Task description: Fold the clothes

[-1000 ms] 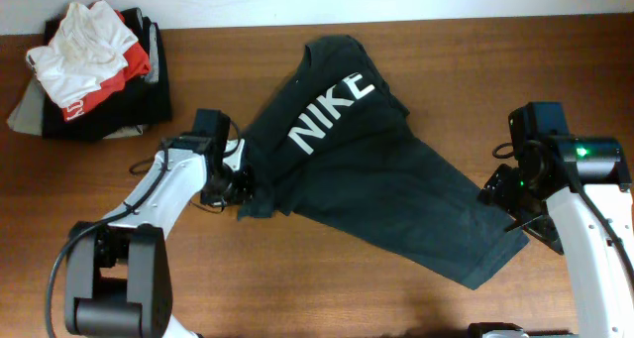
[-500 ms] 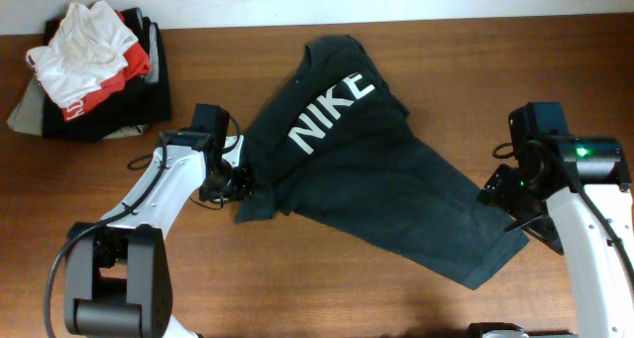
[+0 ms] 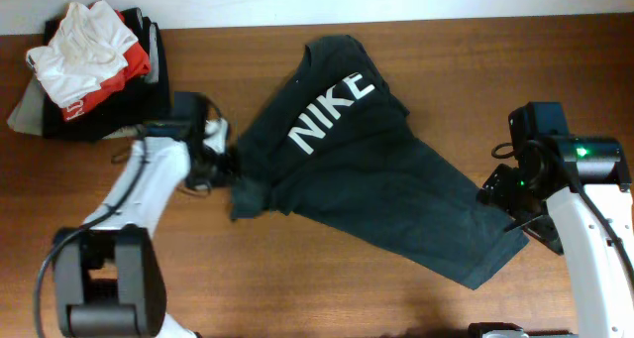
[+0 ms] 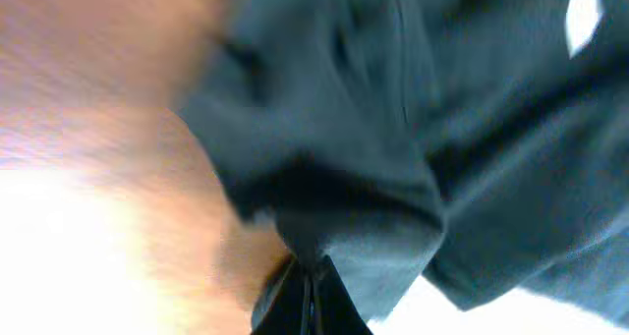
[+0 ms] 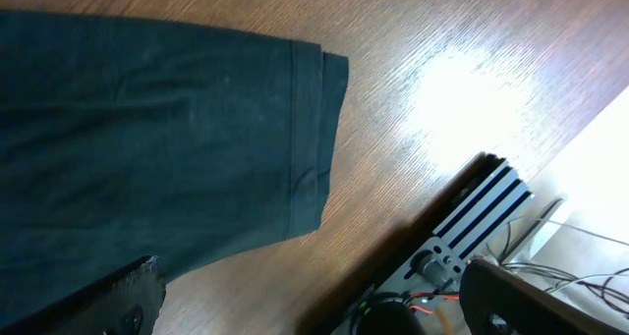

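Black NIKE T-shirt [image 3: 376,179]: left hand [image 3: 226,167] just clamped its edge; right hand [image 3: 495,191] stays apart by the hem. Likely flattening first.

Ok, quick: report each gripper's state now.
Left gripper: shut on the large charcoal-black cotton T-shirt with white block letters.
Right gripper: open, holding nothing.

Wooden table [image 3: 475,70], white garment [image 3: 79,46] atop red garment [image 3: 137,58], dark clothes pile [image 3: 149,100] beneath
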Motion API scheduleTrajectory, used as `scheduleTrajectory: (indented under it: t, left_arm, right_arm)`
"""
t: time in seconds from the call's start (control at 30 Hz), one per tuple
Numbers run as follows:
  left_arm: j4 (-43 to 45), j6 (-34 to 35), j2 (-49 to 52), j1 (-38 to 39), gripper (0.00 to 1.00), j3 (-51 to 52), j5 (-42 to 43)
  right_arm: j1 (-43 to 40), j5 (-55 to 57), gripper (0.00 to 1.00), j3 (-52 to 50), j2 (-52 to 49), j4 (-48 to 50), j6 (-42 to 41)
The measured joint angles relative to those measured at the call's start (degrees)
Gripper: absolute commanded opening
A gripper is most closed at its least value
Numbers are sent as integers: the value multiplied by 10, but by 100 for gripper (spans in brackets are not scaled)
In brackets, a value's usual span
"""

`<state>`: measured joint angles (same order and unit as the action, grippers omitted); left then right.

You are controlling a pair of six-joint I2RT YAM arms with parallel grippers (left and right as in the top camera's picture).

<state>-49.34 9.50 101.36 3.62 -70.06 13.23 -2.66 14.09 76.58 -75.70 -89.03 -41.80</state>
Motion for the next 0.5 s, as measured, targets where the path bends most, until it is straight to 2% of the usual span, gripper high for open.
scheduleTrajectory:
  t: [0.27, 0.37, 0.5]
  left_arm:
    - [3, 22, -53, -133, 1, -102, 46]
    - [3, 28, -80, -167, 1, -113, 54]
    - [2, 45, -101, -216, 1, -113, 62]
  right_arm:
    - [0, -24, 99, -55, 0, 24, 5]
    - [0, -85, 99, -99, -1, 94, 63]
    - [0, -176, 99, -139, -1, 130, 129]
